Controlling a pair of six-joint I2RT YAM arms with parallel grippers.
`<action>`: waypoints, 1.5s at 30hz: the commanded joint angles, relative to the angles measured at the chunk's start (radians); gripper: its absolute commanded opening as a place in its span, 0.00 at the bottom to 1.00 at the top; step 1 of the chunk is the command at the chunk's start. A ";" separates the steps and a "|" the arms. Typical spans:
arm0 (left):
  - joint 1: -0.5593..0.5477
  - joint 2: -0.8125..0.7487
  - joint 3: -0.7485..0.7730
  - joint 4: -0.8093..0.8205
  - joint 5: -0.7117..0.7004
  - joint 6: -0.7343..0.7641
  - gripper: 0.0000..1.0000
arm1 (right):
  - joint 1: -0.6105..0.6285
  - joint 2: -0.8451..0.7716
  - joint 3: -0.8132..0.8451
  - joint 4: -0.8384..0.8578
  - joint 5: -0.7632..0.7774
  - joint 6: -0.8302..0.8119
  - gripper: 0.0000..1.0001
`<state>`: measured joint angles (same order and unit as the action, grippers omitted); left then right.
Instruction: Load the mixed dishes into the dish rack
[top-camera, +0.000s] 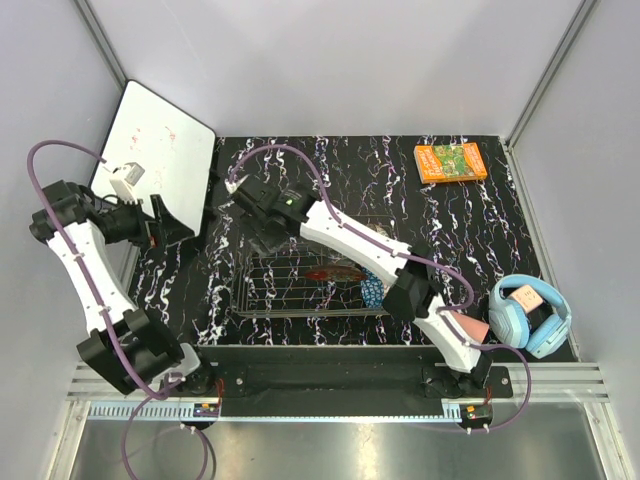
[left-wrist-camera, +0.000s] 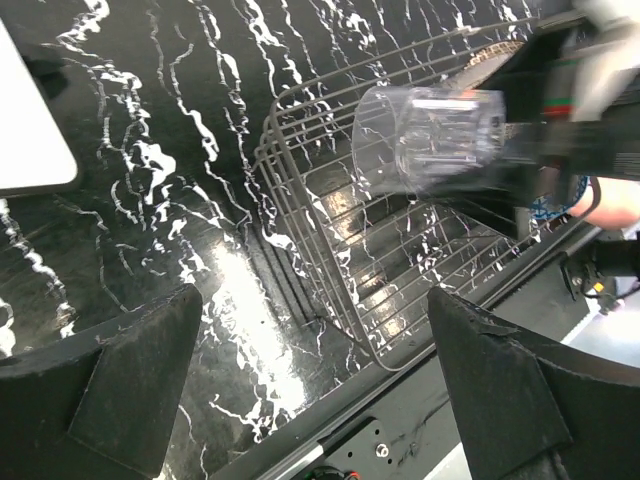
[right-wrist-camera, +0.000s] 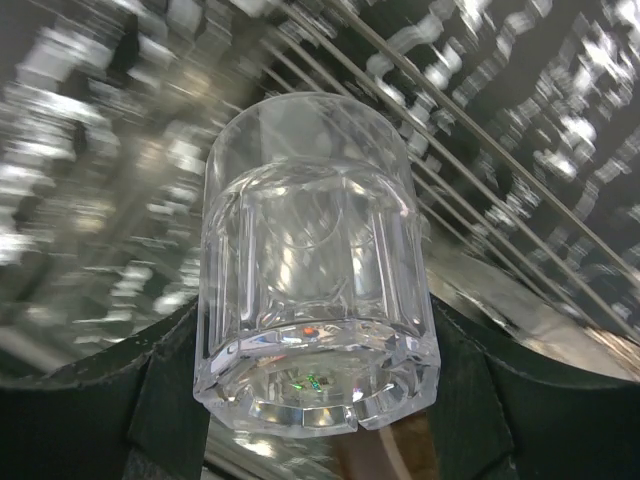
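Mid-frame in top view, over dish rack (top-camera: 300, 292): R gripper (right-wrist-camera: 320, 415) pinching clear glass cup (right-wrist-camera: 312, 270), tipped sideways. Left of frame, beside rack: L gripper (left-wrist-camera: 318, 385), fingers spread wide.

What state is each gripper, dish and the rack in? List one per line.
left gripper: open, empty.
right gripper: shut on clear glass cup.
clear glass cup: held sideways over dish rack.
dish rack: holds red gold-patterned dish.
salmon-pink cup: outside rack, not yet loaded.

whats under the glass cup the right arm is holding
Bare wires of the dish rack's end, with the black marbled table showing through them. The clear glass cup, clamped in the right gripper, looks empty. The gripper's body hides the rack beyond it.
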<state>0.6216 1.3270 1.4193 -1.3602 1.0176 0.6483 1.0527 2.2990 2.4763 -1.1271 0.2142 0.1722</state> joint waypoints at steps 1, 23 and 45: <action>0.018 -0.031 0.018 -0.005 -0.002 -0.018 0.99 | -0.011 0.005 0.047 -0.082 0.162 -0.082 0.00; 0.020 -0.025 -0.109 0.007 0.036 0.067 0.99 | -0.010 0.200 0.088 -0.028 0.082 -0.114 0.00; 0.021 -0.032 -0.114 0.019 0.039 0.060 0.99 | 0.012 0.244 0.050 -0.034 -0.039 -0.100 0.41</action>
<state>0.6365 1.3090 1.3102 -1.3594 1.0241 0.6918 1.0515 2.5164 2.5301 -1.1675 0.2031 0.0742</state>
